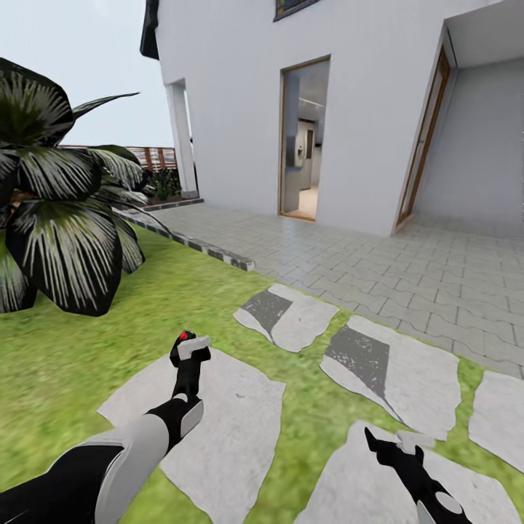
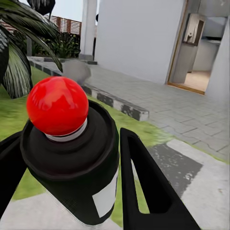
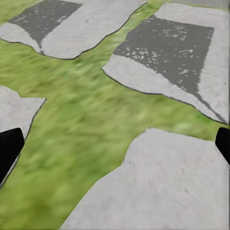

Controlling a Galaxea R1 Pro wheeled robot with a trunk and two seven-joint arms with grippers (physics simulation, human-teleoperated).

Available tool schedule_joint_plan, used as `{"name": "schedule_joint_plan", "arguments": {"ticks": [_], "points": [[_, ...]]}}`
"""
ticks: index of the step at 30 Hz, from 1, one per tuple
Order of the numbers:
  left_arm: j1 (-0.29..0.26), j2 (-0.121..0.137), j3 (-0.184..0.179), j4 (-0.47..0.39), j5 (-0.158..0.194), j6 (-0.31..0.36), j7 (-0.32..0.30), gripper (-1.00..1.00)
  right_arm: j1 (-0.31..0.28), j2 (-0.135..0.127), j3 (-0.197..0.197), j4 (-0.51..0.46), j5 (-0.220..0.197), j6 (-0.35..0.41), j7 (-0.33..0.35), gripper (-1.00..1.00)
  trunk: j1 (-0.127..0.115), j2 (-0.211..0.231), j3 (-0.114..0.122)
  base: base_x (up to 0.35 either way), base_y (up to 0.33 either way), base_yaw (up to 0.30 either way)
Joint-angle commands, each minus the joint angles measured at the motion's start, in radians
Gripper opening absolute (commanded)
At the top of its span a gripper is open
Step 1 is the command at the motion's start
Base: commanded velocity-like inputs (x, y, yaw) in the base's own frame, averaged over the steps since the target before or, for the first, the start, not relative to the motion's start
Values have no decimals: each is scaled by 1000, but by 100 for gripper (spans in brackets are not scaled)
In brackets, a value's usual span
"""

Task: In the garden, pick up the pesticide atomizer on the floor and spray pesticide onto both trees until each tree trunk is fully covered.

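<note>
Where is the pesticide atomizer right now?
The pesticide atomizer is held in the left gripper, low and left of centre in the head view, above a grey stepping stone on the lawn, right of the dark palm.

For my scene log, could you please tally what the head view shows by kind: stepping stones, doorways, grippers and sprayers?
Stepping stones: 5, e.g. the nearest
Doorways: 2, the open doorway and the side door
Grippers: 2, left gripper and right gripper
Sprayers: 1, the pesticide atomizer, held in the left gripper
Total: 10
</note>
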Motion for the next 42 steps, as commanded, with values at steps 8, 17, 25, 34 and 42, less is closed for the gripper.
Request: {"name": "schedule_joint_plan", "arguments": {"ticks": [8,17,25,34,42], "points": [[0,0,0,0,-1,0,0,-100,-1,2,0,1,0,0,-21,100,-4,2,31,0,0,0],[0,0,0,0,0,34,0,-100,-1,3,0,1,0,0,-23,100,-21,31,63,0,0,0],[0,1,0,0,0,46,0,-100,-1,3,0,2,0,1,-24,100,-52,87,88,0,0,0],[0,0,0,0,0,46,0,-100,-1,3,0,11,0,1,-24,100,-86,150,116,0,0,0],[0,0,0,0,0,46,0,-100,-1,3,0,26,-1,0,-24,100,-117,206,141,0,0,0]]}}
